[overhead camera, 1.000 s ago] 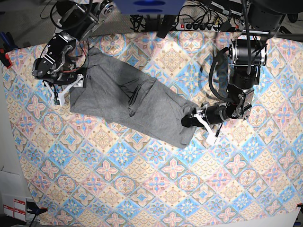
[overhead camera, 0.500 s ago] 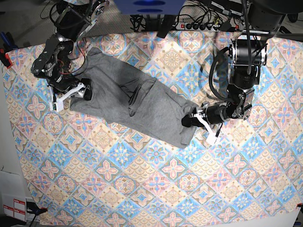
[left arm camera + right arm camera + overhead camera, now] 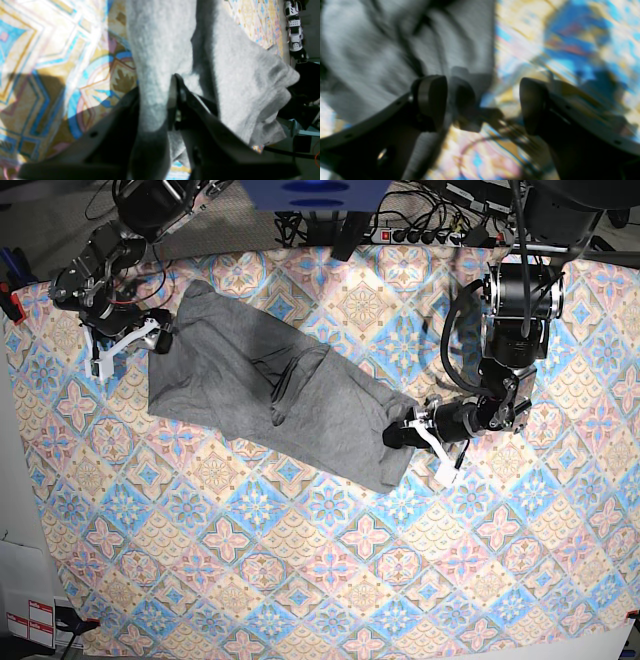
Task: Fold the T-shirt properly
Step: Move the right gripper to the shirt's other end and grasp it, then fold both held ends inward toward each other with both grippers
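The grey T-shirt (image 3: 250,385) lies crumpled in a diagonal band on the patterned tablecloth (image 3: 300,580), from back left to centre right. My left gripper (image 3: 405,432) is shut on the shirt's lower right corner. In the left wrist view the cloth (image 3: 237,75) is pinched between the dark fingers (image 3: 175,100). My right gripper (image 3: 148,340) is open at the shirt's back left edge. The blurred right wrist view shows the right gripper (image 3: 482,102) with its jaws apart, one finger over the shirt (image 3: 370,45) and one over the tablecloth.
A power strip (image 3: 420,232) and cables lie behind the table's back edge. The tablecloth's left edge (image 3: 12,430) is close to my right arm. A fold ridge (image 3: 290,375) runs across the shirt's middle.
My right gripper has moved back and left along the shirt's left edge, staying open. My left arm and the shirt have not visibly moved.
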Robot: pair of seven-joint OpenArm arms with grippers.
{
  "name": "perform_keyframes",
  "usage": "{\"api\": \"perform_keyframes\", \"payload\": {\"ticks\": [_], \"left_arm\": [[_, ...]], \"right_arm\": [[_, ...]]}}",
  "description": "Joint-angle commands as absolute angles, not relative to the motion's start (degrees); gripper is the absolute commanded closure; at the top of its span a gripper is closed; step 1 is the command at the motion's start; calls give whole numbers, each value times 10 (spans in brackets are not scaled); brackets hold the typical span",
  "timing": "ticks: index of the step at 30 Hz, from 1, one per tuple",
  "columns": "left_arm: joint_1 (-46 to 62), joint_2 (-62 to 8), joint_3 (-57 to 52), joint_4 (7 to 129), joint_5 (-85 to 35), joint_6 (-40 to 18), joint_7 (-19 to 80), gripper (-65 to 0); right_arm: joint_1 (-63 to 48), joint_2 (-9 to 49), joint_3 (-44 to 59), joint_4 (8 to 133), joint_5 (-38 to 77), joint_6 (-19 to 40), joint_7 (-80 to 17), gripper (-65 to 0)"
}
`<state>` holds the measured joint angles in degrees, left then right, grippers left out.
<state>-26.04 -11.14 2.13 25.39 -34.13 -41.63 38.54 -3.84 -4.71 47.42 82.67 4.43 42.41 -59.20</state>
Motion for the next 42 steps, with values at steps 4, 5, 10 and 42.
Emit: {"api": "perform_keyframes", "payload": {"ticks": [4, 5, 10, 42], "left_arm": [[-261, -113, 26, 252, -302, -400, 429, -31], [-261, -113, 26, 252, -302, -400, 429, -31], [-261, -113, 25, 253, -303, -400, 444, -31], [-257, -113, 27, 253, -301, -400, 444, -31]], "right_arm": [[-48, -42, 479, 818, -11, 400, -632, -453], [-49, -44, 478, 818, -11, 400, -632, -453], [-61, -44, 418, 819, 2, 400, -643, -453], [-64, -86, 212, 844, 80, 400, -676, -69]]}}
